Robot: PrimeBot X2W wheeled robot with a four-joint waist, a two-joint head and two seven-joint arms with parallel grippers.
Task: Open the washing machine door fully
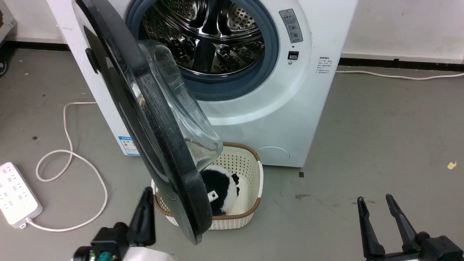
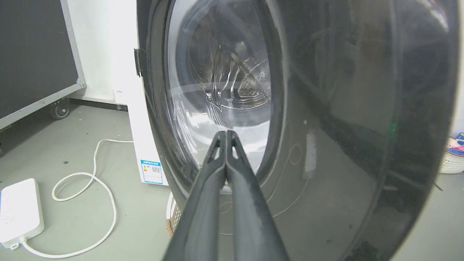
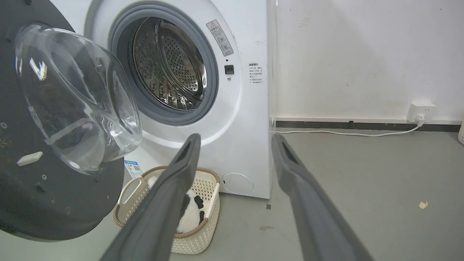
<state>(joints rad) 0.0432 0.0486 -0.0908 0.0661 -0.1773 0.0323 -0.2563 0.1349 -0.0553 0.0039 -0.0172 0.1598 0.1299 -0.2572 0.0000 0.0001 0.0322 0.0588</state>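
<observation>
Overhead, in the head view, the washing machine door [image 1: 159, 127] stands swung partway out over a basket [image 1: 250, 170], with the left gripper [image 1: 148, 191] pinched shut on nothing just beside its outer face and the right gripper [image 1: 375, 199] spread wide, holding nothing. In the left wrist view the closed fingers [image 2: 217, 170] point at the door's glass centre, though I cannot tell if they touch it. In the right wrist view the wide-spread fingers [image 3: 174, 181] stand apart from the door

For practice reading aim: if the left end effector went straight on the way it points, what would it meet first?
Most likely the washing machine door, around its glass centre; the shut left end effector aims there, though the gap is unclear.
</observation>
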